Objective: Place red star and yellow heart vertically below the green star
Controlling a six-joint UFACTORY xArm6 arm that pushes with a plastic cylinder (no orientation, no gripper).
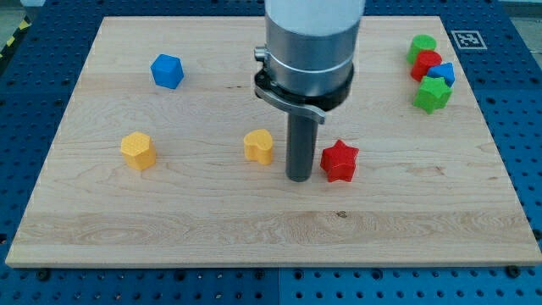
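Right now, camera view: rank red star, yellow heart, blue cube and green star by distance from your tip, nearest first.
1. Red star: just on the view's right of my tip, close beside it.
2. Yellow heart: just on the view's left, slightly farther than the red star.
3. Green star: far right, in the cluster near the view's top.
4. Blue cube: upper left, farthest.

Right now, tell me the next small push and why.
Probably nudge the red star toward the view's right. My tip sits just off its left side, between it and the yellow heart, and the green star lies further right and higher up, so the red star must travel right to end up below it.
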